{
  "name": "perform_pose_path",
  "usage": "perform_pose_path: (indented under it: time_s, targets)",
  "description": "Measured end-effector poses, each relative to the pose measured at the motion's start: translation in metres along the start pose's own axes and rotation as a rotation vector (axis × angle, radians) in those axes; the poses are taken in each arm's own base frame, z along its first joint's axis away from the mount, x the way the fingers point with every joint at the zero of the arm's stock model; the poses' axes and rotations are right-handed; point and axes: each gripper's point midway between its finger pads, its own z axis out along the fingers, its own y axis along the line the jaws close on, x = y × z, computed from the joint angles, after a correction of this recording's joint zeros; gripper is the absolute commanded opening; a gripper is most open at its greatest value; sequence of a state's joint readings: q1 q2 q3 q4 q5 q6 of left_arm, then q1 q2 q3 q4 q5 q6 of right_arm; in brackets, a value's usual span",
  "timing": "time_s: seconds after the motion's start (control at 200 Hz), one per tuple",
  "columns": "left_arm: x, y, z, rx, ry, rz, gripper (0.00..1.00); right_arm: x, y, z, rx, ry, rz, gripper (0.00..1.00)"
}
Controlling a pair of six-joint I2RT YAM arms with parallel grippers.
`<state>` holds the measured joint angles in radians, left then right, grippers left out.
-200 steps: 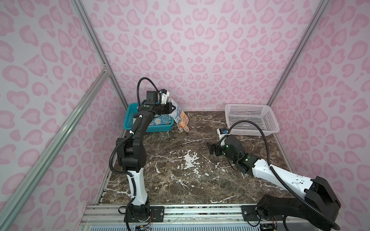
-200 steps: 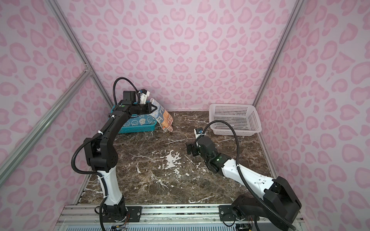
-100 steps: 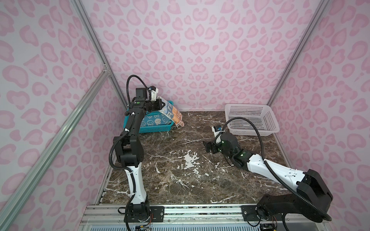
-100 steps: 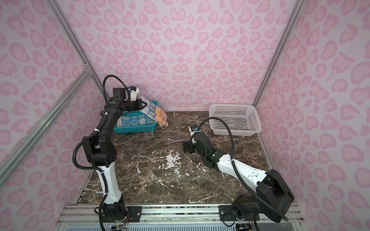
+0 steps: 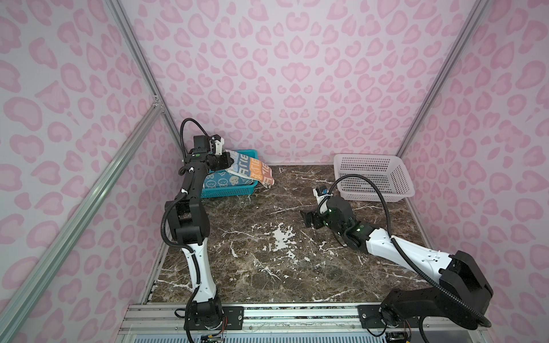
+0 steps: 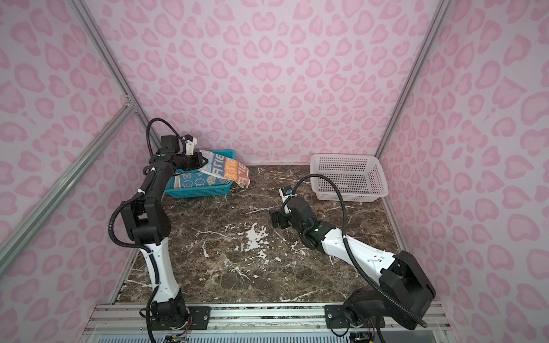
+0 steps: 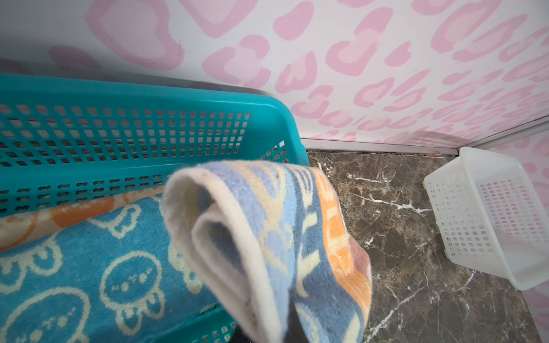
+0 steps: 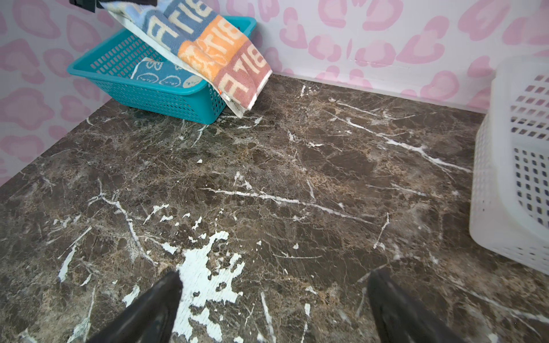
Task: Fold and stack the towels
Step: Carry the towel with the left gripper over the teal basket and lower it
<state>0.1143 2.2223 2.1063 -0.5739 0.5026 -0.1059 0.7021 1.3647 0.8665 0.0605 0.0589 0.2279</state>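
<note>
My left gripper [image 5: 229, 160] is shut on one end of the cream towel with blue, orange and brown lettering [image 5: 252, 170]. It hangs above the teal basket [image 5: 228, 193] and droops over the basket's right rim [image 8: 208, 38]. The towel hides the jaws in the left wrist view [image 7: 267, 237]. A blue towel with white bunnies [image 7: 74, 267] lies in the basket. An orange-cream towel [image 7: 68, 210] peeks out behind it. My right gripper [image 5: 306, 218] hovers well above mid-table, open and empty [image 8: 273, 276].
A white mesh basket [image 5: 377, 197] stands at the back right, beside the right wrist [image 8: 505, 178]. The dark marble tabletop [image 5: 267, 267] spreads between the arms. Pink patterned walls close in the back and both sides.
My left gripper has carried the lettered towel leftward, back over the teal basket. My right gripper has shifted slightly left and stayed open.
</note>
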Motion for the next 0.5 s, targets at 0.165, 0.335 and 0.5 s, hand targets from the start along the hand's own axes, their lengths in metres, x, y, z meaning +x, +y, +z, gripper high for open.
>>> perform_pose_path:
  time_s: [0.165, 0.335, 0.5]
  targets:
    - [0.01, 0.028, 0.007, -0.044, 0.02, -0.033, 0.03, -0.005, 0.002, -0.004, -0.014, -0.014, -0.006, 0.99]
    - [0.021, 0.045, 0.012, -0.078, 0.043, -0.06, 0.03, -0.005, 0.007, -0.007, -0.047, -0.028, -0.014, 0.99]
    - [0.028, 0.055, 0.015, -0.104, 0.056, -0.072, 0.03, -0.004, 0.011, -0.009, -0.077, -0.027, -0.023, 0.99]
